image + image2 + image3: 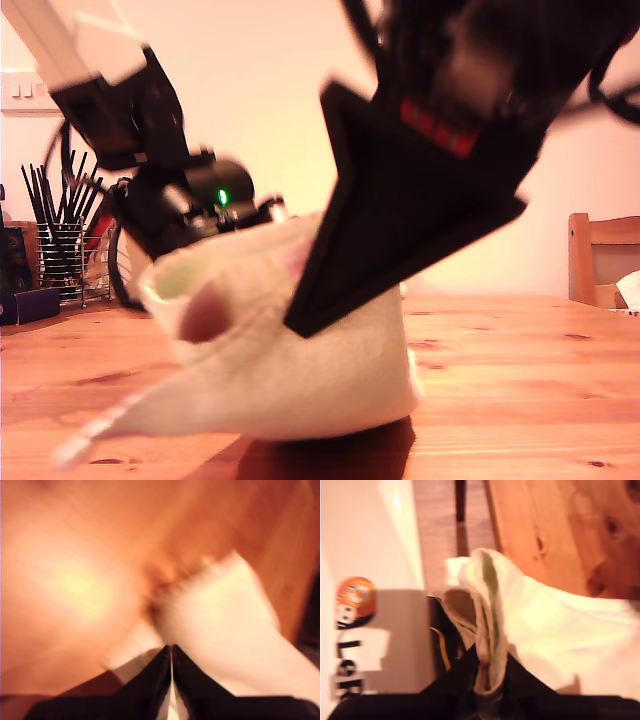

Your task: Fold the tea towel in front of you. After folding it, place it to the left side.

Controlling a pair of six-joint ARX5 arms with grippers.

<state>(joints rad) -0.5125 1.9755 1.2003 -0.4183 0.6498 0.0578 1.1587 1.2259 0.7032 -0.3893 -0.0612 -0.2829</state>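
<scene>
- Ext. view: tea towel (300, 370) bunched in a lifted heap, lower edge on the wooden tabletop (520, 400), centre near. Two black arms at its top; can't tell which is which. Wire utensil rack (65, 255) far left. Red label on the near arm, too blurred to read.
- 1st wrist: my first gripper (171, 652) pinched together on towel fabric; very blurred.
- 2nd wrist: my second gripper (487, 680) clamped on a bunched towel fold. Orange round sticker (355, 597) and dark letters beside it, not legible.

Wooden table (520, 400) under the tea towel (300, 380) (its lowest folds touching)
</scene>
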